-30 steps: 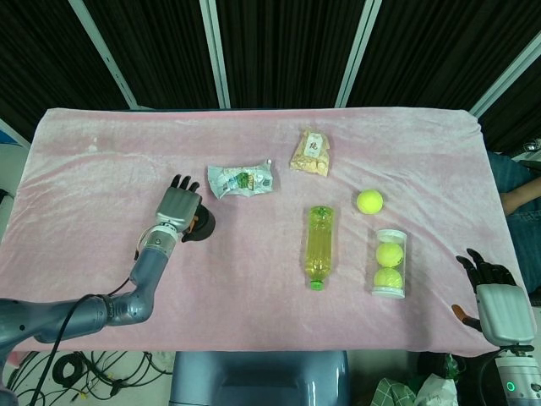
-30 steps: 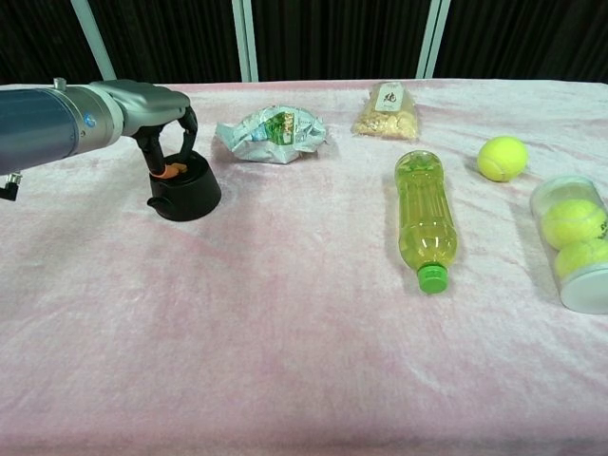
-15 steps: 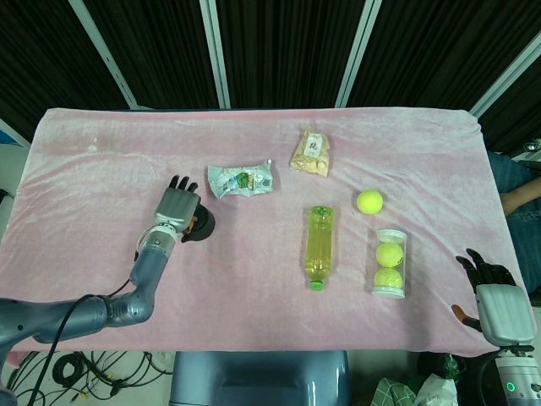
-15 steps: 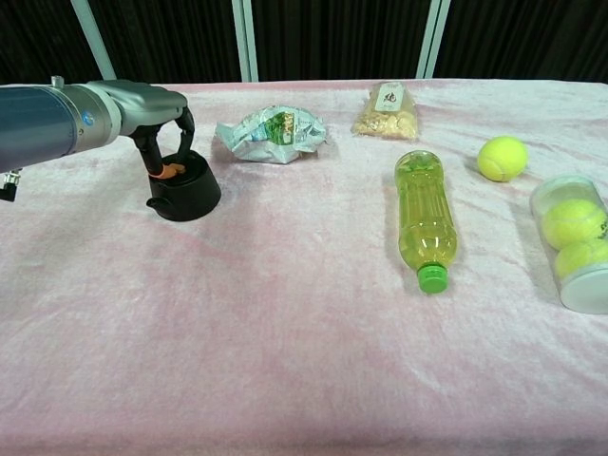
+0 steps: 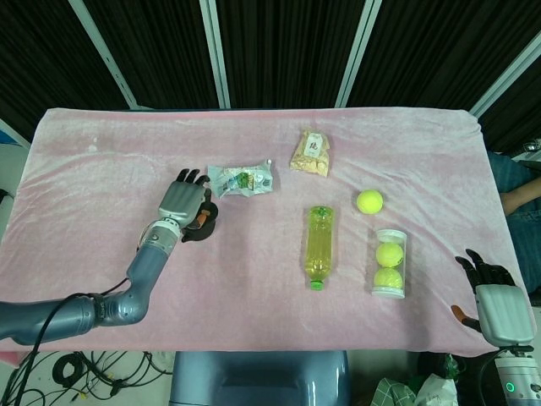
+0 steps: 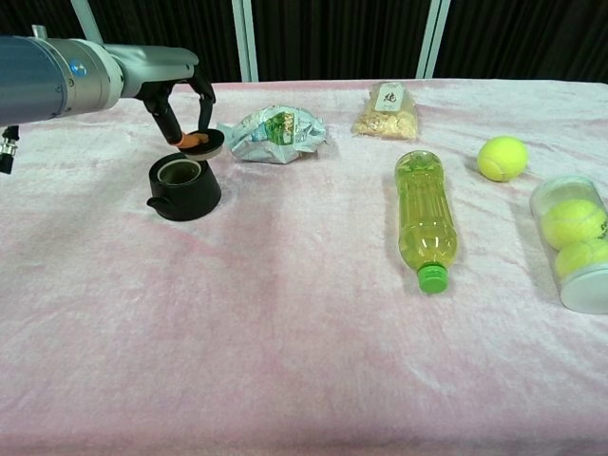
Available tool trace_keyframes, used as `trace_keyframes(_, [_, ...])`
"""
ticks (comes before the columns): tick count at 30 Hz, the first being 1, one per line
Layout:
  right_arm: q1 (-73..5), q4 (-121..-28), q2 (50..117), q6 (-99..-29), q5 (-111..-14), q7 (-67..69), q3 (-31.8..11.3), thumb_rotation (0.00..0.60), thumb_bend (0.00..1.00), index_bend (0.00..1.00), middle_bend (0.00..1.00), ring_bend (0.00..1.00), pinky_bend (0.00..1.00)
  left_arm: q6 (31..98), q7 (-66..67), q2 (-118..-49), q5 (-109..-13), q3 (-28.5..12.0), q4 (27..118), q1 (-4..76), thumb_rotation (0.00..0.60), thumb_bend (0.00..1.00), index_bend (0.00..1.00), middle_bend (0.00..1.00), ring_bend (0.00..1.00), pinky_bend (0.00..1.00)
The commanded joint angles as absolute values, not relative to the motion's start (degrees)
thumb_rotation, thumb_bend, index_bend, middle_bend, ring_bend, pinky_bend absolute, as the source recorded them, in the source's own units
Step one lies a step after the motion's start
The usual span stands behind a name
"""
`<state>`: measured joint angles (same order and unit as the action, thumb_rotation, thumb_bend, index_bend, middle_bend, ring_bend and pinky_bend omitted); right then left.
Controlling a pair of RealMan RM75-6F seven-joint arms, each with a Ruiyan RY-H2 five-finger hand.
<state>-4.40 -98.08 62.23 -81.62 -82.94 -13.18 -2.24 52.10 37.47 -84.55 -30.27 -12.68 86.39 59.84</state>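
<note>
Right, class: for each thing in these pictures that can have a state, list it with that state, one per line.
left hand: pinching the lid, raised above the pot
lid: off, held clear of the pot
black pot: upright, open
bottle: on its side, green cap on
ball tube: on its side, two balls inside
snack packet: crumpled, lying flat
right hand: fingers apart, holding nothing

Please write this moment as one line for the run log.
left hand: holds lid above open black pot | right hand: idle at table edge, fingers apart, holds nothing

Pink-clothed table (image 5: 101, 161) — black jar (image 6: 184, 189), green bottle (image 6: 425, 217), tennis ball (image 6: 502, 158)
</note>
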Motion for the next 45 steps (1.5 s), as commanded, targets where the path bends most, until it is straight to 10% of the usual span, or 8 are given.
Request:
trace_keyframes(1, [-4.4, -98.1, 62.2, -81.6, -82.9, -13.2, -2.2, 0.600, 0.04, 0.19, 0.10, 0.25, 0.21, 50.1, 33.9, -83.5, -32.3, -14.2, 88.7, 59.1, 0.600, 0.38, 0.57, 0.17, 0.00, 0.00])
trace_keyframes(30, [-4.3, -98.1, 62.2, -81.8, -82.5, -13.0, -2.5, 0.600, 0.04, 0.19, 0.10, 0.25, 0.21, 40.0, 32.6, -94.5, -39.5, -6.0, 78.0, 63.7, 0.600, 0.37, 0.57, 0.16, 0.00, 0.00])
trace_keyframes(38, [-4.3, -98.1, 62.3, -81.8, -82.5, -12.8, -2.6, 0.600, 0.04, 0.19, 0.10, 0.25, 0.21, 40.8, 34.1, -94.5, -36.4, -5.4, 78.4, 65.0, 0.600, 0.09, 0.12, 0.04, 0.00, 0.00])
trace_keyframes(45, [-4.4, -98.1, 62.3, -81.8, -82.4, -13.1, -2.6, 0.600, 0.04, 0.19, 0.10, 0.25, 0.21, 42.7, 28.7, -94.3, -37.2, -9.7, 80.5, 64.3, 0.600, 0.07, 0.09, 0.02, 0.00, 0.00])
